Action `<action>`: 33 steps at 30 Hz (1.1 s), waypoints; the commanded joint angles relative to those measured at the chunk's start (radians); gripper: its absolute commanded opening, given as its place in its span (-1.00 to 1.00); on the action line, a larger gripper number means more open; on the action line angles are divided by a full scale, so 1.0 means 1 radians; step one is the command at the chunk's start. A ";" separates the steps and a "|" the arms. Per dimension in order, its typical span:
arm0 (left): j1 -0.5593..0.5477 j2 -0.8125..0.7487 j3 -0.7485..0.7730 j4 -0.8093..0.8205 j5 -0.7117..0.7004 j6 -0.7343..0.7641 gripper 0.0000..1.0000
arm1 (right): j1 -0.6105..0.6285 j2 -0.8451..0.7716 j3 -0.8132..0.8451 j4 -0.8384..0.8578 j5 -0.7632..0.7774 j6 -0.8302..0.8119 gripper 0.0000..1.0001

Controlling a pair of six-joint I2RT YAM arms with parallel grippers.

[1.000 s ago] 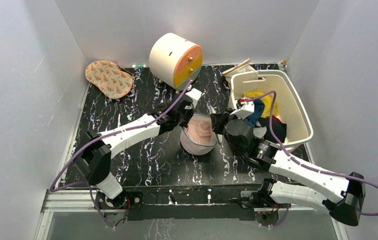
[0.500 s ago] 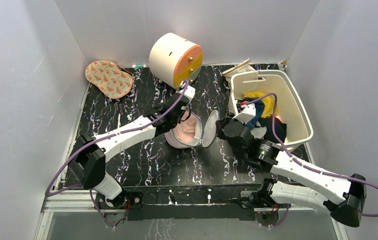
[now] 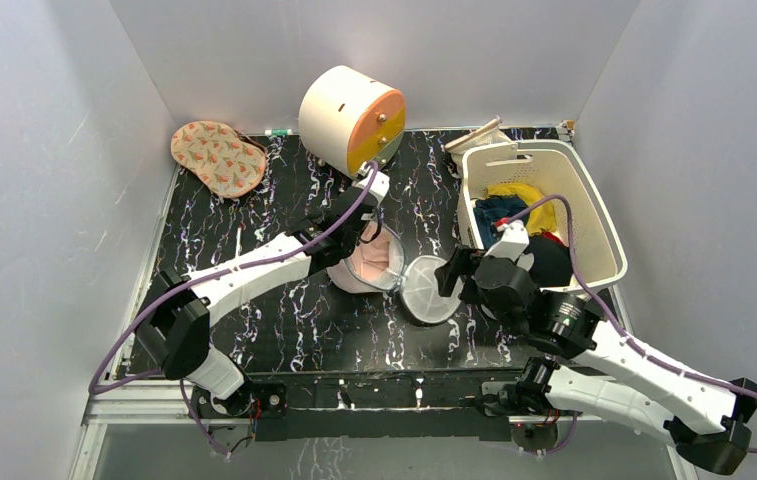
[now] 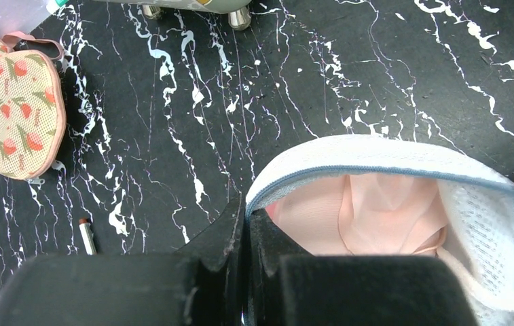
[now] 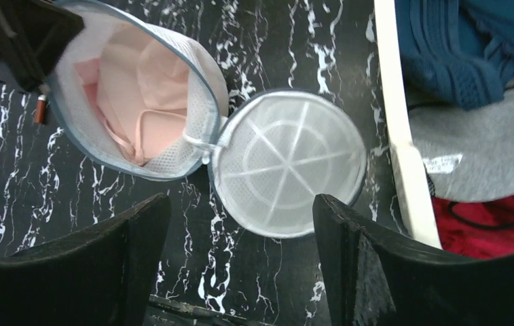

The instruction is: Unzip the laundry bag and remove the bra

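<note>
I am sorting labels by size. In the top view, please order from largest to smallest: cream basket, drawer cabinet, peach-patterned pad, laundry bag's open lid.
1. cream basket
2. drawer cabinet, though it stands tall, nearer the camera, which may enlarge it
3. peach-patterned pad
4. laundry bag's open lid

No legible text anywhere.

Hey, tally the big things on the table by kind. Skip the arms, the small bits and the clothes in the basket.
Laundry bag, unzipped: 1
Pink bra, inside it: 1
Drawer cabinet: 1
Slotted basket: 1
Peach-print fabric piece: 1
Total: 5
</note>
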 commanded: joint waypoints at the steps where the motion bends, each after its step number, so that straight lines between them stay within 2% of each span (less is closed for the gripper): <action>1: -0.003 -0.040 0.003 0.020 -0.032 0.010 -1.00 | 0.001 0.041 0.119 0.112 0.002 -0.143 0.57; 3: -0.002 -0.034 0.005 0.016 -0.036 0.004 -1.00 | 0.002 0.100 0.130 0.195 -0.048 -0.183 0.61; 7: -0.002 -0.047 0.034 -0.071 -0.012 -0.088 -0.71 | -0.002 0.255 0.167 0.336 -0.183 -0.221 0.59; 11: 0.002 -0.071 0.011 -0.143 0.042 -0.137 -0.67 | -0.006 0.375 0.206 0.416 -0.299 -0.214 0.52; 13: 0.008 -0.090 0.015 -0.157 0.054 -0.131 -0.71 | -0.015 0.412 0.201 0.468 -0.343 -0.217 0.49; 17: 0.042 -0.127 0.024 -0.174 0.098 -0.131 -0.76 | -0.053 0.483 0.188 0.560 -0.427 -0.218 0.26; 21: 0.070 -0.164 -0.041 -0.126 0.115 -0.131 -0.98 | -0.114 0.555 0.180 0.637 -0.538 -0.202 0.06; 24: 0.075 -0.204 -0.093 -0.073 0.142 -0.118 -1.00 | -0.136 0.616 0.195 0.678 -0.564 -0.208 0.03; 33: 0.078 -0.209 -0.107 -0.060 0.202 -0.131 -1.00 | -0.147 0.806 0.268 0.758 -0.542 -0.223 -0.02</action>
